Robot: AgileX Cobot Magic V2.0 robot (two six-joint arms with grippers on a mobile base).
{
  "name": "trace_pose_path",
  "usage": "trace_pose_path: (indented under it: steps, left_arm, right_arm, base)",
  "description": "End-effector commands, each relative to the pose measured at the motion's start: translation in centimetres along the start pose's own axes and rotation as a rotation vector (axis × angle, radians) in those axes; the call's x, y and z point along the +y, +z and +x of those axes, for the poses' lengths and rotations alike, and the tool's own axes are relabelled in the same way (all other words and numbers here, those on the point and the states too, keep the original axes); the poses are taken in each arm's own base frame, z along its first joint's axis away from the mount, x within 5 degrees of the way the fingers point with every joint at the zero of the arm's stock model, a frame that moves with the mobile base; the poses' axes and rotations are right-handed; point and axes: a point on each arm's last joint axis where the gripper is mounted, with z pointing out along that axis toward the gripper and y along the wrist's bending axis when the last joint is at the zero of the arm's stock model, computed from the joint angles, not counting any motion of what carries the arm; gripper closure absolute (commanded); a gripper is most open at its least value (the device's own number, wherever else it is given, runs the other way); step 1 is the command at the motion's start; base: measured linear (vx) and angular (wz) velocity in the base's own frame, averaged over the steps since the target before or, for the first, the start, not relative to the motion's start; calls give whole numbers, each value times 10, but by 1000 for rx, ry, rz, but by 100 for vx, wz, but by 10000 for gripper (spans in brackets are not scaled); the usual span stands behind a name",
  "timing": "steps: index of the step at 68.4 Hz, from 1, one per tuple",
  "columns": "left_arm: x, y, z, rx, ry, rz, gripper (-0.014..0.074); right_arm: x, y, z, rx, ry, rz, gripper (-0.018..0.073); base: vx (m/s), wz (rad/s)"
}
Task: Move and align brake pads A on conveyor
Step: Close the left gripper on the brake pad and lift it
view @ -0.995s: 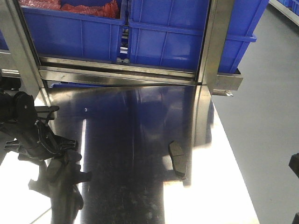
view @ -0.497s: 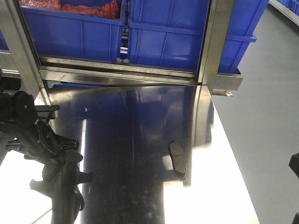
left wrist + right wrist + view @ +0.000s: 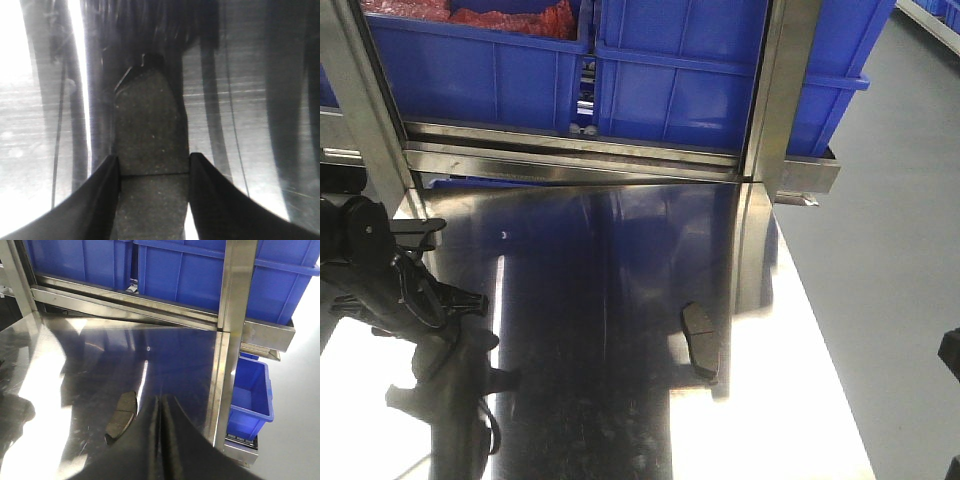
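Left arm [image 3: 405, 295] edged slightly toward the bench [image 3: 810, 400] left edge; left gripper [image 3: 154, 159] clamps a pad [image 3: 150, 120] above the steel. Second pad [image 3: 701, 340] lies near the right edge. Right gripper [image 3: 161, 400] pinched closed, empty

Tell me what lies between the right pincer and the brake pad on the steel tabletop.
Nothing. In the right wrist view, only bare, reflective steel tabletop shows between the shut right pincer and the brake pad.
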Motion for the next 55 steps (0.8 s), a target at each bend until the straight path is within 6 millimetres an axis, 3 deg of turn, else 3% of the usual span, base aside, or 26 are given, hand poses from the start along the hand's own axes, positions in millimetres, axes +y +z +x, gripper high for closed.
trace_pose_path:
  steps: [1,22,55]
  left_arm:
    - [-4,-35,-4,-146,2,30,596]
    - [4,-70,34,-296,19,41,593]
    - [20,-134,129,-656,25,104,593]
  right_arm:
    - [0,-3,-16,-98,-15,2,569]
    - [0,-3,-16,-98,-15,2,569]
    - [0,-3,-16,-98,-15,2,569]
  base:
    - [0,0]
    - [0,0]
    - [0,0]
